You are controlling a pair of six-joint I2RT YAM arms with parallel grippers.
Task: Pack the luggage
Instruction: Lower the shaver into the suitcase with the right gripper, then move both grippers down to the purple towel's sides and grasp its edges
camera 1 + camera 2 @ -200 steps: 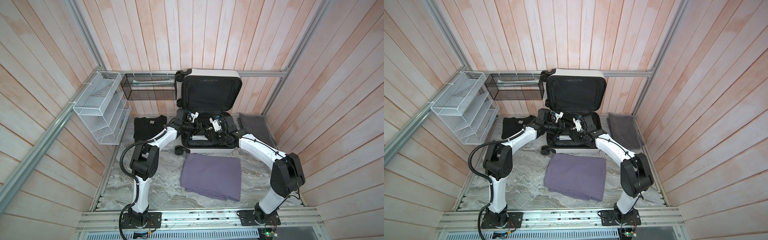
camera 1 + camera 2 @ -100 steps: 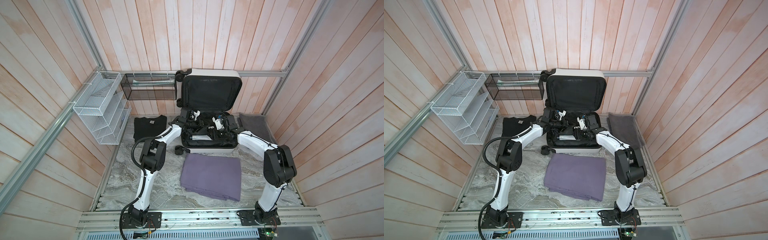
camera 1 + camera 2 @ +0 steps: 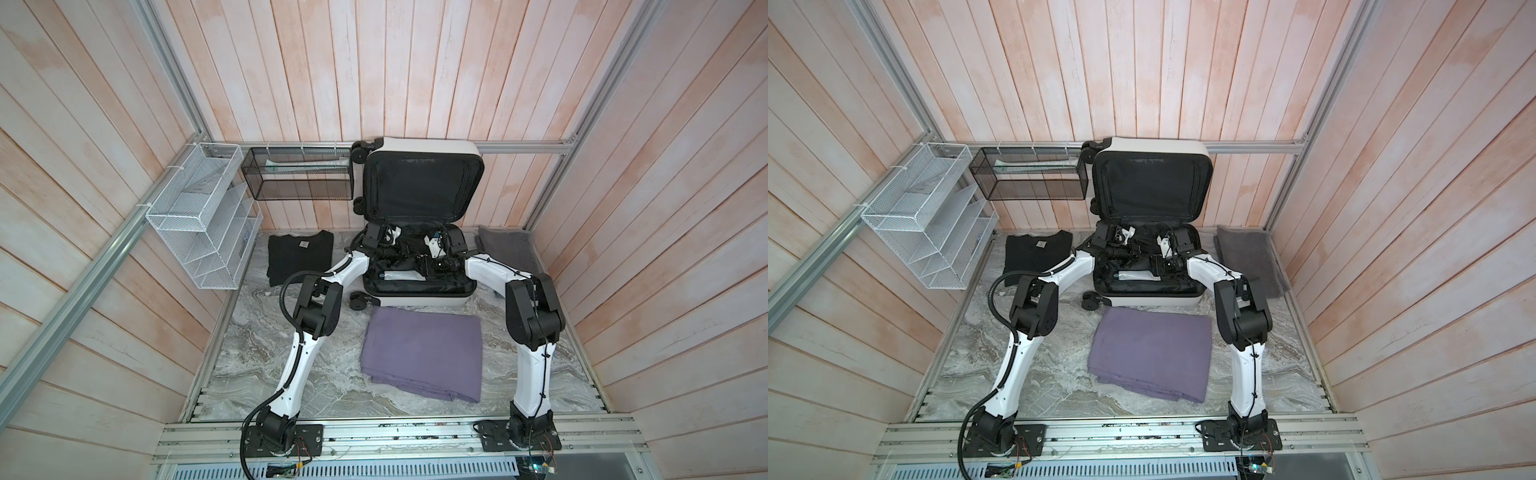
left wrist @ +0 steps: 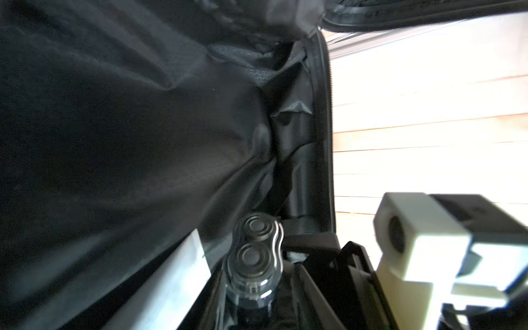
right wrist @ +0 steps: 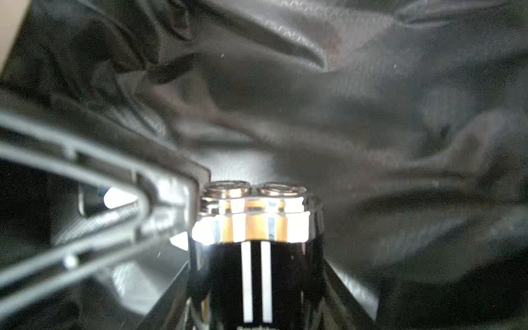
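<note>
Behind a purple cloth (image 3: 422, 353), the luggage (image 3: 415, 297) lies open by the back wall (image 3: 415, 83).
Inside, right gripper (image 3: 423, 263) clamps a shaver (image 5: 253, 257); left gripper (image 3: 397, 252) sits beside its head, grip untellable against black lining (image 4: 143, 128); lid (image 3: 424, 187) upright behind.

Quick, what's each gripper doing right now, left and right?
Left gripper: beside the shaver head; whether it grips cannot be told.
Right gripper: closed on the shaver body.
</note>
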